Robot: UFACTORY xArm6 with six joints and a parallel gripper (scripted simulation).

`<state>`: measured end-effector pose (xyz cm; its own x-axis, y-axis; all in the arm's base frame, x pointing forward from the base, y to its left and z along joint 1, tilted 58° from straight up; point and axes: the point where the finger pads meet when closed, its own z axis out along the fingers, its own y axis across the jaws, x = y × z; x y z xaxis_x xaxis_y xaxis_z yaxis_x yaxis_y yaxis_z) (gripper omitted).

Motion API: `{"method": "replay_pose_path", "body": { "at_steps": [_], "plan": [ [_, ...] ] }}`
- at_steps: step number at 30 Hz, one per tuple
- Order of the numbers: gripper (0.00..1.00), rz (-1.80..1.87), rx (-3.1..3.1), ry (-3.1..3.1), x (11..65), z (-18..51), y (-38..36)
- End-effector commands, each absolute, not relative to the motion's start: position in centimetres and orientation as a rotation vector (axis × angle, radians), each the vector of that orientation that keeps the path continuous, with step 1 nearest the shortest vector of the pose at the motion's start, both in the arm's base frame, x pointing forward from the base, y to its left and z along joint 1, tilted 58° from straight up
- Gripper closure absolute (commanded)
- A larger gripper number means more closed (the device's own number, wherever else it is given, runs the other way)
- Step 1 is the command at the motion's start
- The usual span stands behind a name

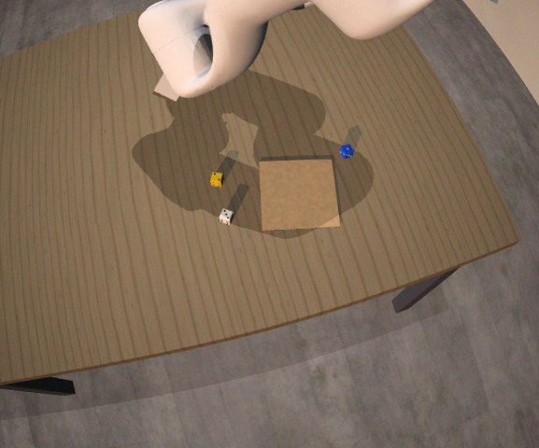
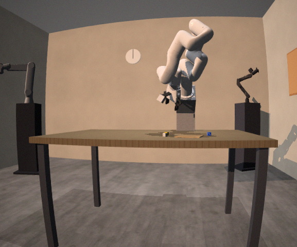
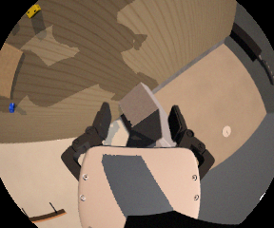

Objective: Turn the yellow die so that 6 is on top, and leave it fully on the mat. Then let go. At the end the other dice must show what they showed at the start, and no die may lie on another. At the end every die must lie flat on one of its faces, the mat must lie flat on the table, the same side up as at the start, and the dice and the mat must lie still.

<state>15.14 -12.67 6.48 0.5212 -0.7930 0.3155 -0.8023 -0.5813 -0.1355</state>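
Three dice are seen on the table, all lower than the gripper, whose fingers are spread wide with nothing pinched. The gripper is held tilted, well above the table. Below it and well apart, the yellow die is seen off the mat. The white die is also set below the gripper, near the yellow one. The mat is laid flat below the gripper, between those two and the blue die.
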Motion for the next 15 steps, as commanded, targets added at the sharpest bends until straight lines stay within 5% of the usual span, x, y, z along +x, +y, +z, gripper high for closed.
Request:
{"method": "replay_pose_path", "body": {
  "at_steps": [1,15],
  "plan": [
    [0.0,0.537,2.709,-1.24,14.5,6.3,-14.1],
    [0.0,0.688,2.622,-0.404,17.1,9.0,-20.9]
  ]
}}
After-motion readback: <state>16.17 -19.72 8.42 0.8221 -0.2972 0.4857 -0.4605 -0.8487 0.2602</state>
